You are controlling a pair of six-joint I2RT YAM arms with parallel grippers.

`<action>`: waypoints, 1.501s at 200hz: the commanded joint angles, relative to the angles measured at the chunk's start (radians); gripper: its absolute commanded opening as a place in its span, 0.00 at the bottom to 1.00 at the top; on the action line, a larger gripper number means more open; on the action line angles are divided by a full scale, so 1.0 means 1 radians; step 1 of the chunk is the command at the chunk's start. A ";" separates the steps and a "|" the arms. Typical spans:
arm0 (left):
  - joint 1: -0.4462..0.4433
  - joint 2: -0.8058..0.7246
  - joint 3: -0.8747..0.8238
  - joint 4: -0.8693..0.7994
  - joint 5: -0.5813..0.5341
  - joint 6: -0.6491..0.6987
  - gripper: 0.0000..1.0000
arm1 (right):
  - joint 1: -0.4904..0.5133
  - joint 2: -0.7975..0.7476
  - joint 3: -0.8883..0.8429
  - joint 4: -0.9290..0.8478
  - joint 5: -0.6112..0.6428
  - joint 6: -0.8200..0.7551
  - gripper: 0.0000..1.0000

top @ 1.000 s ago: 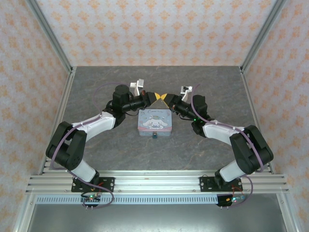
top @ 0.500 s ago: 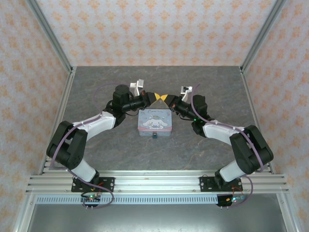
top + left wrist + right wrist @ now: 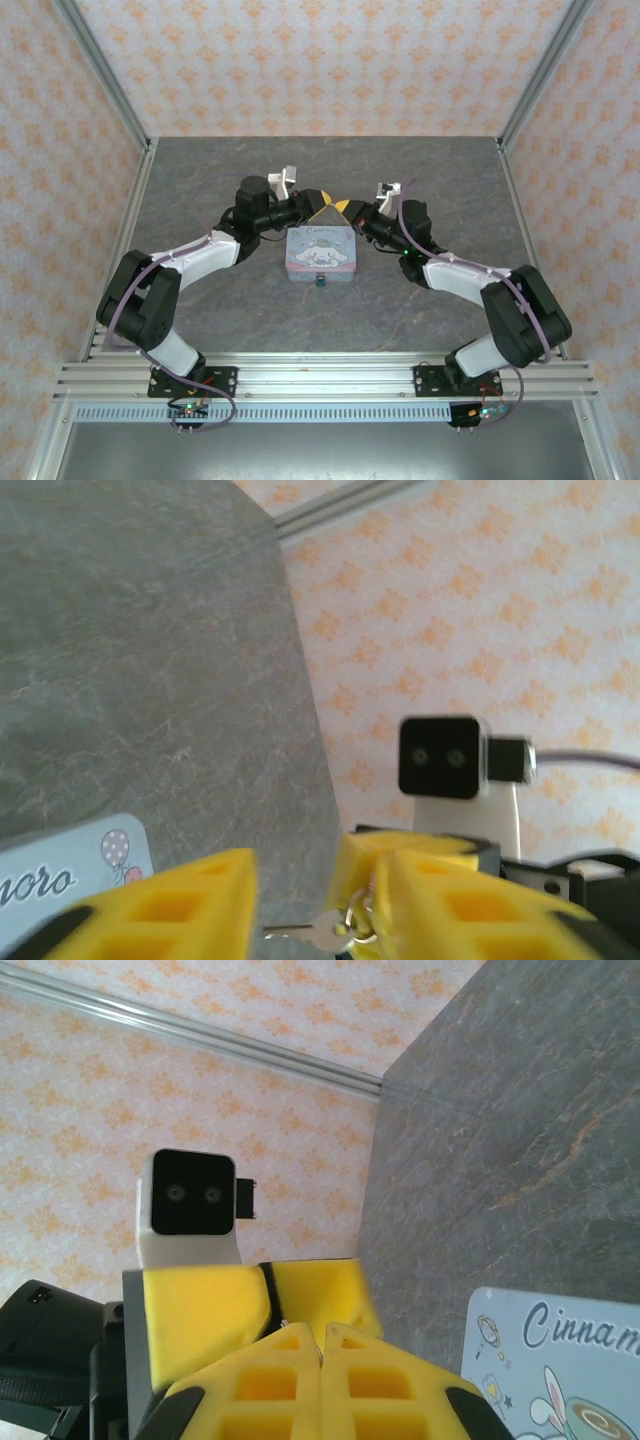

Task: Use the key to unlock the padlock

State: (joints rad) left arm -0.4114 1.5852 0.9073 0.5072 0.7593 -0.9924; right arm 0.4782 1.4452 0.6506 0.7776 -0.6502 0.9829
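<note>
Meeting above the far edge of the tin (image 3: 320,250), mid-table, the left gripper (image 3: 324,202) has its fingers parted, with the key (image 3: 305,936) between them. The right gripper (image 3: 320,1360) is closed; whether it pinches the key I cannot tell. The padlock (image 3: 319,281) sits at the tin's near edge. Bare table (image 3: 200,170) reaches every edge.

Left wrist: the key (image 3: 305,935) is a silvery blur in the gap between the left gripper's (image 3: 300,905) parted jaws, clipped by the bottom edge; what pinches it, can't tell. Right wrist: the right gripper's (image 3: 321,1360) jaws press together, anything between them hidden, and the tin box (image 3: 560,1365) beside them runs off the corner. Overhead, the padlock (image 3: 319,281), well to the near side of both jaws, is too small to read.
</note>
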 commanded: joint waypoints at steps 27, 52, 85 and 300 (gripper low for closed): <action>0.011 -0.184 -0.065 -0.121 -0.120 0.054 0.77 | 0.005 -0.111 -0.047 -0.127 0.081 -0.023 0.00; 0.009 -0.289 -0.111 -0.275 -0.177 0.123 0.86 | 0.007 -0.151 -0.081 -0.191 0.131 0.019 0.00; -0.020 -0.434 -0.204 -0.462 -0.264 0.214 0.90 | 0.030 -0.223 -0.138 -0.257 0.214 0.077 0.00; -0.334 -0.279 -0.422 -0.208 -0.483 0.275 0.67 | 0.172 -0.202 -0.166 -0.214 0.445 0.196 0.00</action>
State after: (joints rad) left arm -0.7136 1.2518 0.4339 0.2516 0.3321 -0.8234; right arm 0.6445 1.2270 0.4389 0.4980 -0.2161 1.1824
